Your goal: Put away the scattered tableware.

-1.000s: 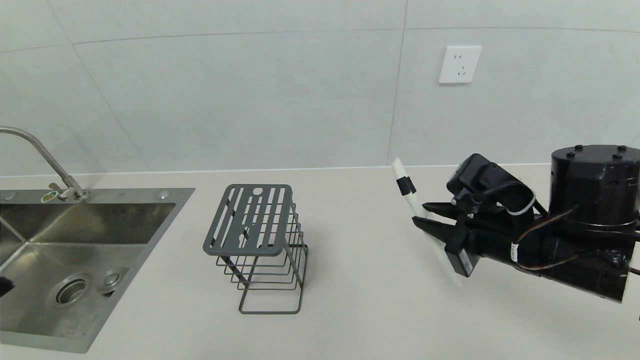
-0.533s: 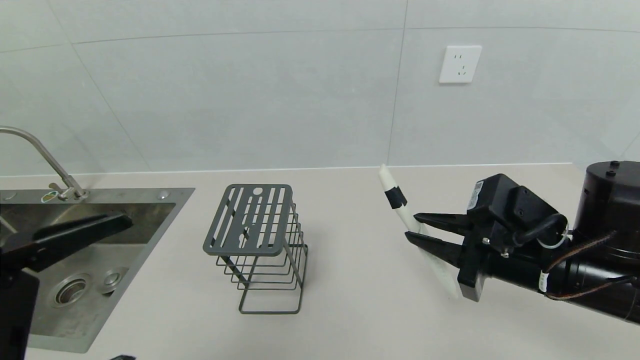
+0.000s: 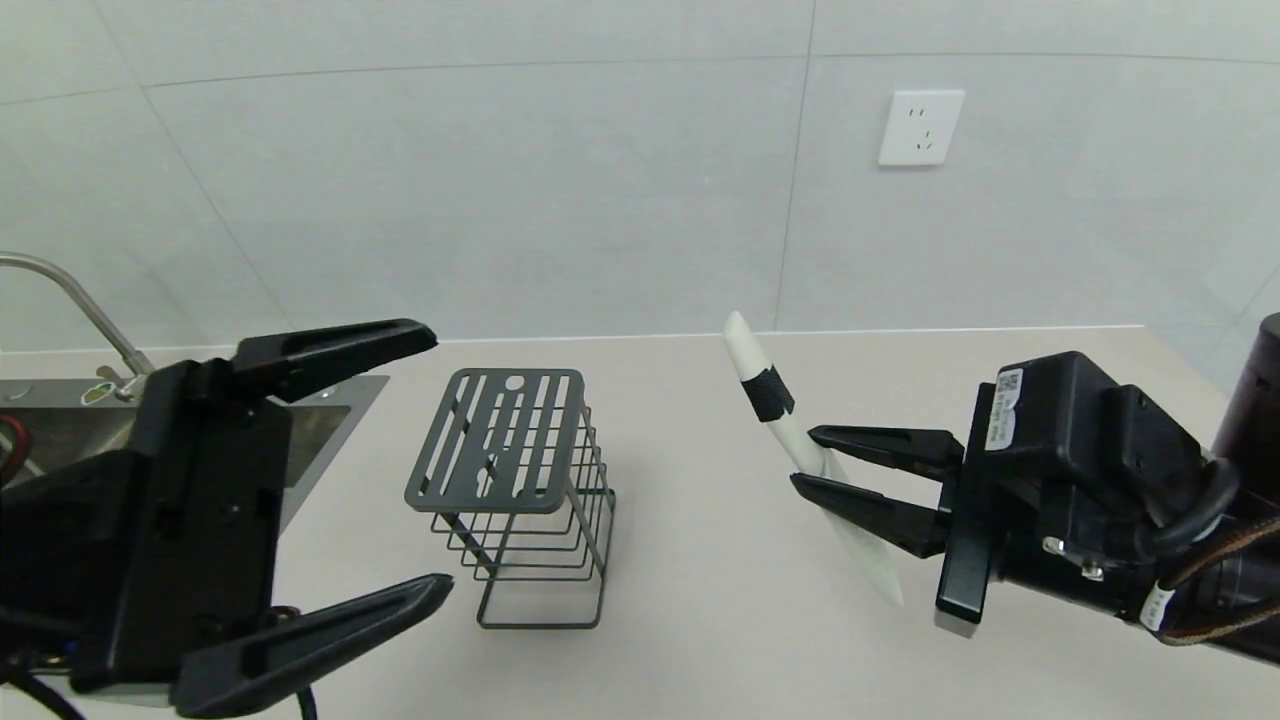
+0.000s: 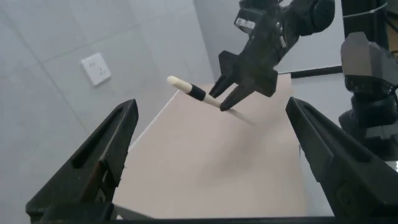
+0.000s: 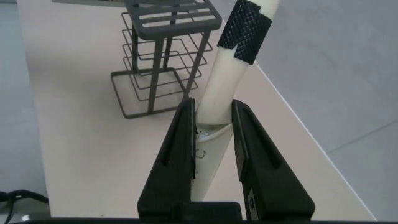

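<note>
My right gripper [image 3: 815,461] is shut on a cream-white utensil [image 3: 790,440] with a black grip band [image 3: 768,392], held tilted above the counter to the right of the rack. The right wrist view shows its fingers [image 5: 183,140] clamped on the cream utensil [image 5: 214,106]. A dark grey wire rack [image 3: 512,480] with a slotted top stands on the beige counter [image 3: 700,600], also seen as the rack [image 5: 166,50]. My left gripper [image 3: 395,470] is open and empty, just left of the rack. In the left wrist view, the right gripper [image 4: 227,93] holds the utensil [image 4: 193,91].
A steel sink [image 3: 330,400] with a curved faucet [image 3: 70,300] lies at the left, mostly hidden behind my left arm. A white wall socket [image 3: 920,127] sits on the tiled wall behind. Bare counter lies between the rack and my right gripper.
My left arm has risen into view from the lower left, gripper open, up to the rack. My right gripper has raised the utensil a little and turned it.
</note>
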Robot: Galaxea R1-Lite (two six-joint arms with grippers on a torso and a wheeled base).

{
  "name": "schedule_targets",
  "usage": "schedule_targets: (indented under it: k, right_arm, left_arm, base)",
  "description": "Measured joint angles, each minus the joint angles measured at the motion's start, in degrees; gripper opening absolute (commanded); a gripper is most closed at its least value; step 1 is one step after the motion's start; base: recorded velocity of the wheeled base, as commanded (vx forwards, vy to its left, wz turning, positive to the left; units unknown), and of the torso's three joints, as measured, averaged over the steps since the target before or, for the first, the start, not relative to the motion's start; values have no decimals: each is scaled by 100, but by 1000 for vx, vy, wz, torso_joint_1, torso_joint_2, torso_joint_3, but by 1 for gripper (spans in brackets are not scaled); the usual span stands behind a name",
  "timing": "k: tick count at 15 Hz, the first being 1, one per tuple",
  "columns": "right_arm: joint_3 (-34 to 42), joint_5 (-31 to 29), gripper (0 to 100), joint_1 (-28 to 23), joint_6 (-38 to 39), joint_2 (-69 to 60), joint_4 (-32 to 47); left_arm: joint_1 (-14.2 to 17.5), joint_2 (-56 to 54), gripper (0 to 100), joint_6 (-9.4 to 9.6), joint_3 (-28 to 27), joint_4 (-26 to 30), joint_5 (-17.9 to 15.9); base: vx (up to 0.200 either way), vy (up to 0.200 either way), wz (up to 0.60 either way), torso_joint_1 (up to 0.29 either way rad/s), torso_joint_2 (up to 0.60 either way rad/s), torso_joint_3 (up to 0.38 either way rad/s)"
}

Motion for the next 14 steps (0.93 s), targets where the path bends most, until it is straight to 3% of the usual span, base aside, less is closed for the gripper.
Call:
schedule_targets:
  k: [1, 5, 7, 10, 14]
  right_arm:
    - [4, 12, 0, 59, 0, -39, 0]
    - [67, 22, 0, 273, -2, -190, -43]
    - [161, 23, 0, 318, -2, -271, -44]
    - [349, 22, 0, 380, -2, -436, -43]
    - [469, 17, 0, 445, 0, -581, -44]
  left_arm:
    - [-105, 266, 100, -102, -52, -145, -74]
    - [-558, 987, 100, -150, -466, -167, -93]
    - [-884, 1268, 100, -267, -663, -187, -82]
    - [-1312, 1740, 100, -503, -864, -208, 127]
    - [-1710, 2387, 100, -569, -1456, -216, 219]
  base:
    - [0, 0, 0, 0, 0, 0]
    - [0, 0, 0, 0, 0, 0]
    - [0, 0, 0, 0, 0, 0]
    - [0, 0, 0, 0, 0, 0]
    - [0, 0, 0, 0, 0, 0]
